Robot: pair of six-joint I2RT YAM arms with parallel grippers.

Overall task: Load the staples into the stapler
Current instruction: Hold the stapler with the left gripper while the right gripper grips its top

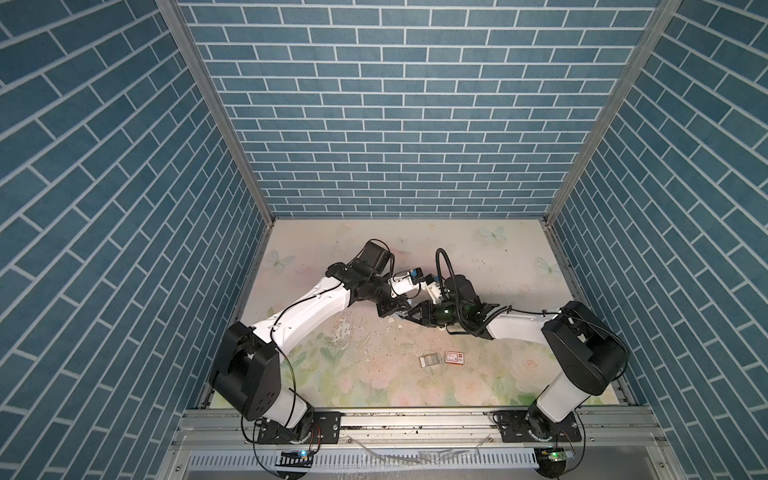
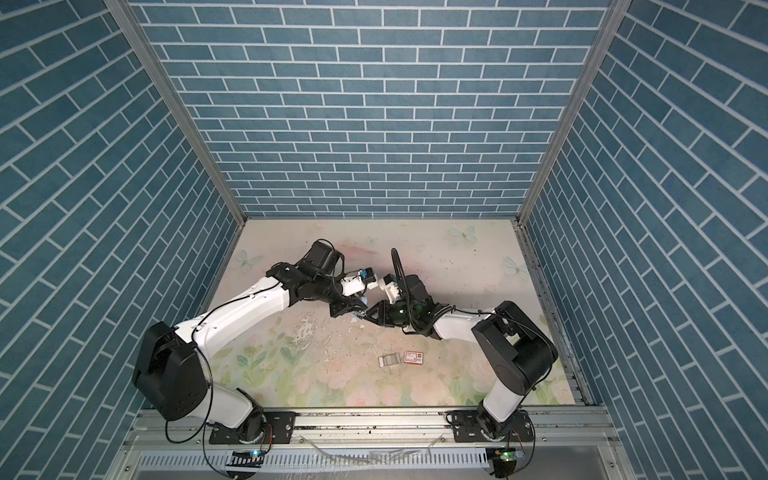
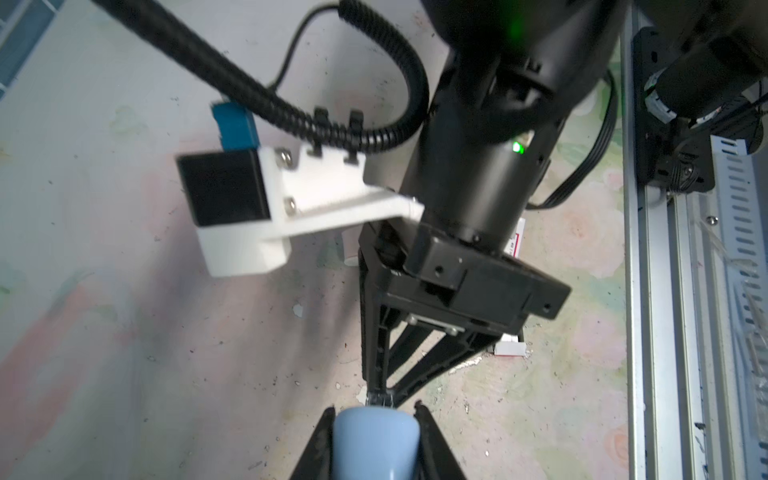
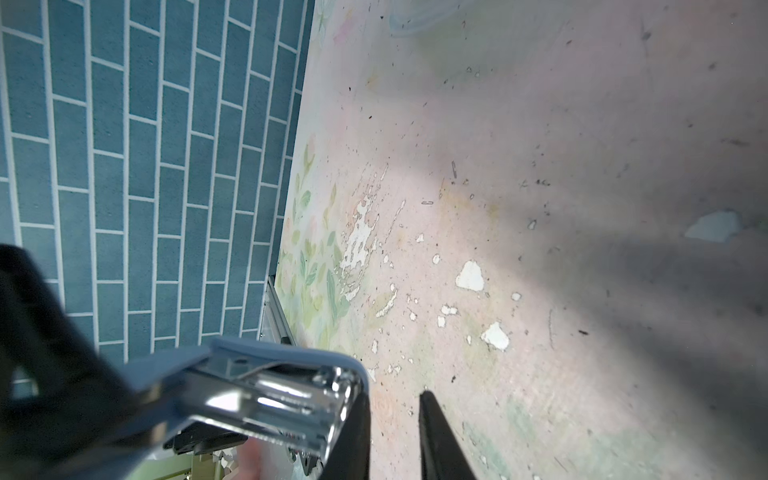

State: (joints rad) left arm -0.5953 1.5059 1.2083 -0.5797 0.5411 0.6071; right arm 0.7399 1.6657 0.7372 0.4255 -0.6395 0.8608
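Note:
My left gripper [image 3: 375,409] is shut on the pale blue stapler [image 3: 376,444] and holds it above the middle of the table. Its blue cover sits over a shiny chrome channel [image 4: 266,399]. My right gripper [image 4: 392,399] meets the stapler's front end, one finger [image 4: 353,419] against the chrome nose. Its jaws stand a little apart, and only bare table shows between them. In both top views the two grippers [image 1: 397,311] [image 1: 411,314] meet tip to tip. The staples' grey tray [image 1: 430,360] and red-and-white box [image 1: 456,357] lie on the table nearer the front, under neither gripper.
The floral table cover [image 4: 540,166] is worn, with white flaked patches [image 4: 359,237] and dark specks. Blue brick-pattern walls [image 1: 395,124] close in three sides. An aluminium rail [image 1: 415,419] carrying both arm bases runs along the front edge.

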